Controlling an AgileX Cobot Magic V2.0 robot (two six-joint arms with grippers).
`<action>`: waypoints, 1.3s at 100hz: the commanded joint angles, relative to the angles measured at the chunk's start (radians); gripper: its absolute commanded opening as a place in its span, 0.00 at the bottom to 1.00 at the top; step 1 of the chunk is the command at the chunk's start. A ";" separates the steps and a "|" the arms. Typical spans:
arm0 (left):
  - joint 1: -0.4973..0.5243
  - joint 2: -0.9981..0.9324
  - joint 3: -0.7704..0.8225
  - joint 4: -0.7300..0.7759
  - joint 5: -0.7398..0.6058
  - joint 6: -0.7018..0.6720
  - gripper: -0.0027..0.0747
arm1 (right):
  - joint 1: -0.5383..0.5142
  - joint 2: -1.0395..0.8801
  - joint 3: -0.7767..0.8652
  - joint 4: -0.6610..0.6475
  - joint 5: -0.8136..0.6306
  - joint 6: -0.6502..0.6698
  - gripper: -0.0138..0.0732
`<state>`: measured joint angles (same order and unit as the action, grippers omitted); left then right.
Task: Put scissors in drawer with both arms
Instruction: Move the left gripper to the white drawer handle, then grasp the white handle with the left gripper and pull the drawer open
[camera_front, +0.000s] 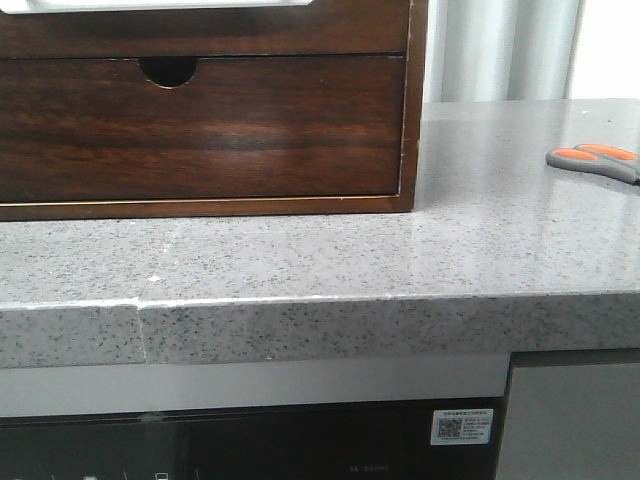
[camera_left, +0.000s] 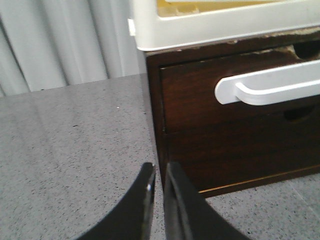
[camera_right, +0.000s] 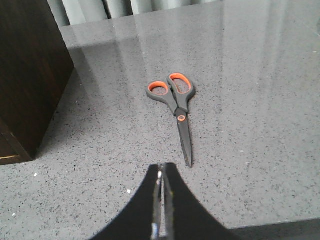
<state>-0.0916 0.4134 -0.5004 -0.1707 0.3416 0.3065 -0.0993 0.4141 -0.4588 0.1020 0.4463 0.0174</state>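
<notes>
Orange-looped scissors (camera_right: 175, 107) are lying flat and closed on the speckled grey table (camera_front: 300, 260), well apart from the dark wooden cabinet (camera_front: 200, 120), blades pointing toward the right gripper (camera_right: 161, 175), whose jaws are pressed together. The left gripper (camera_left: 159, 185), jaws nearly closed and holding nothing, is sitting near the drawer (camera_left: 220, 100) with its white handle (camera_left: 270, 87). To do this well, I'd say the left should be spreading its jaws around that handle and pulling straight, while the right is opening over the pivot.

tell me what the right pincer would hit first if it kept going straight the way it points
Most likely the scissors: the shut right pincer points almost at their blade tip, lying flat on the countertop. Depth is unclear, so it might meet the countertop first.
</notes>
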 joint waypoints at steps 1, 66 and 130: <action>-0.058 0.076 -0.050 -0.021 -0.122 0.051 0.09 | -0.004 0.018 -0.037 0.003 -0.083 -0.003 0.02; -0.440 0.460 -0.053 0.541 -0.648 0.246 0.60 | -0.004 0.019 -0.037 0.003 -0.076 -0.003 0.02; -0.438 0.687 -0.183 0.549 -0.664 0.508 0.52 | -0.004 0.019 -0.037 0.003 -0.034 -0.003 0.02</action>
<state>-0.5228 1.0965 -0.6319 0.3900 -0.2627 0.8049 -0.0993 0.4164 -0.4588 0.1020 0.4651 0.0174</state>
